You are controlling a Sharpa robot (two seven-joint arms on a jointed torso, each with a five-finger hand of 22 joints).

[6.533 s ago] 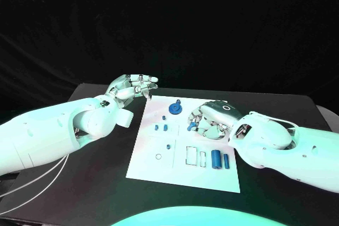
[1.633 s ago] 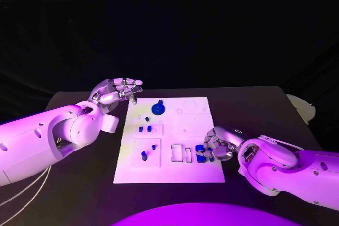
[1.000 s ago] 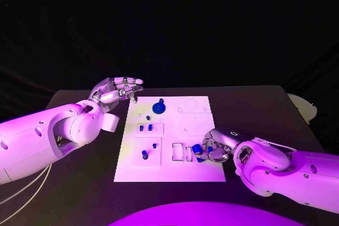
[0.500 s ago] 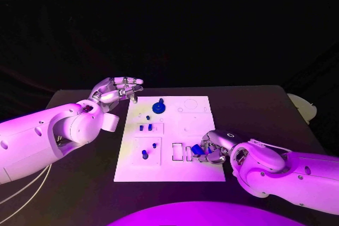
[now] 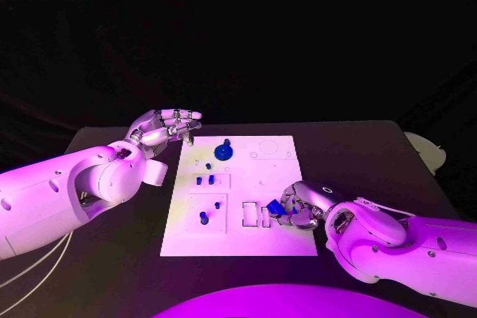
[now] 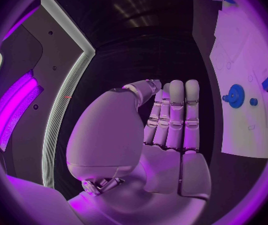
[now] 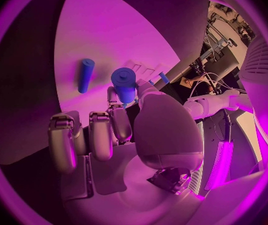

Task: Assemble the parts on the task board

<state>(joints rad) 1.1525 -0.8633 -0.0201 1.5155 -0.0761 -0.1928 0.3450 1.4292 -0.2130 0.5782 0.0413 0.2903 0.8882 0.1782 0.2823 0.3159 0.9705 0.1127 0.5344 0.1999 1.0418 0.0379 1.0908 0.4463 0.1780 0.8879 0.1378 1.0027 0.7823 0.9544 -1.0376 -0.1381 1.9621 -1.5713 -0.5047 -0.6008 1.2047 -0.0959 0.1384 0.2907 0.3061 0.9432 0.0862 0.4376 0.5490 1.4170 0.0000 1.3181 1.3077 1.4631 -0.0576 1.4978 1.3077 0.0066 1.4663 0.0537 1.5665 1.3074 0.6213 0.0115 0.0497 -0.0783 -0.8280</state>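
The black counter (image 5: 109,263) carries the white task board (image 5: 238,245). The left hand (image 5: 167,128) is held raised just beyond the board's far left corner, fingers curled in, nothing gripped. The right hand (image 5: 298,207) is positioned over the board's near right area, and a blue cylinder (image 7: 124,84) is pinched in its fingertips. A second blue cylinder (image 7: 85,75) lies flat on the board nearby. The step in hand is judged to be pick-up and transfer; alignment over a matching recess is called for next.
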